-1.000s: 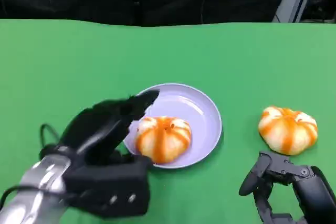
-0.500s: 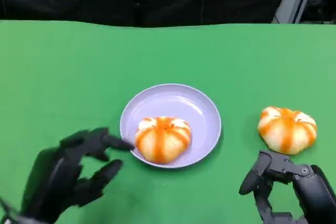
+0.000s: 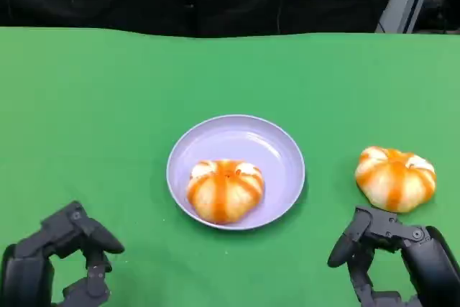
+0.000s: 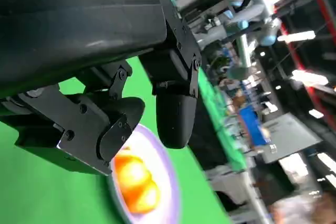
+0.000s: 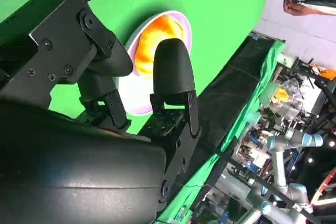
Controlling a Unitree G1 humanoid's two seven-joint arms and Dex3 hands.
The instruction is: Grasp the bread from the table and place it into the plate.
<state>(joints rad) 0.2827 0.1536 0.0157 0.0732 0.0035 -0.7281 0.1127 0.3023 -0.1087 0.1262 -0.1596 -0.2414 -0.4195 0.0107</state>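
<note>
Head view: bread [image 3: 394,178] just beyond right fingers [image 3: 343,246].

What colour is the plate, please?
The plate is pale lilac, shown best in the head view.

Bottom edge of the head view chops off both the left hand [image 3: 61,264] and the right hand [image 3: 392,260], so we only get part of each. In the left wrist view the plate [image 4: 169,182] and its bread [image 4: 135,182] are blurry and partly behind the fingers [image 4: 176,119]. Background there's a bit smeared but still readable.
</note>
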